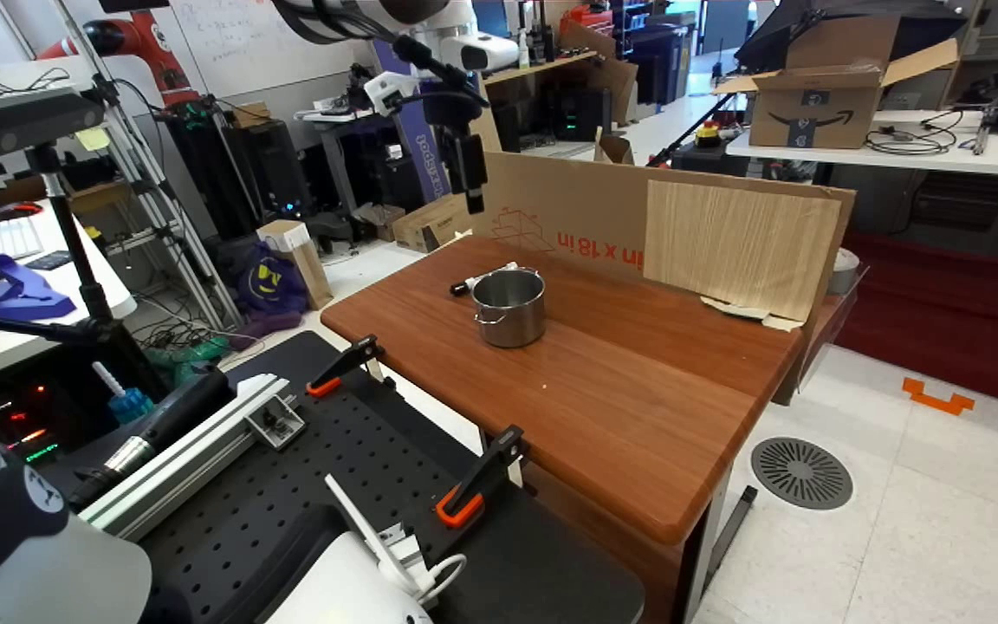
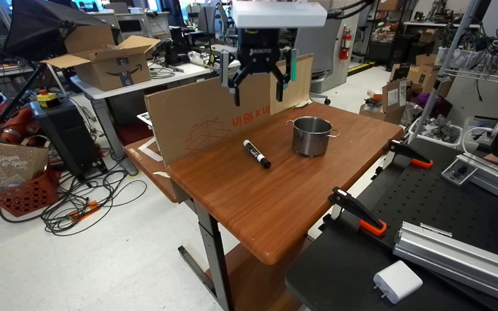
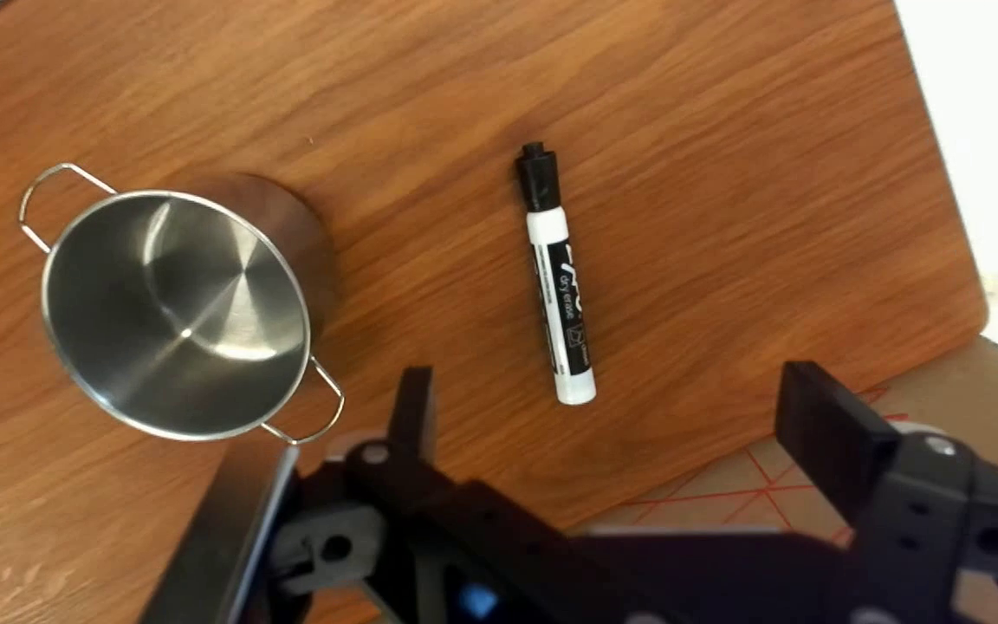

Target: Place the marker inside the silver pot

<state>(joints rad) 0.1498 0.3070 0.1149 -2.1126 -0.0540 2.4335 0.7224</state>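
Observation:
The marker (image 2: 256, 153) lies flat on the wooden table, with a black cap and a white and black body. In an exterior view the marker (image 1: 462, 288) is partly hidden behind the pot. The marker (image 3: 558, 277) shows whole in the wrist view. The silver pot (image 2: 310, 142) stands upright beside the marker, apart from it, with thin wire handles. It also shows in an exterior view (image 1: 512, 321) and, with nothing visible inside, in the wrist view (image 3: 178, 321). My gripper (image 2: 258, 101) hangs well above the table. Its fingers (image 3: 607, 371) are wide apart with nothing between them.
The wooden table (image 2: 249, 203) has a cardboard panel (image 2: 205, 116) standing along one edge, with a light wood sheet (image 1: 737, 247) on it. Black and orange clamps (image 2: 357, 209) sit at the edge by the black perforated base (image 1: 360, 451).

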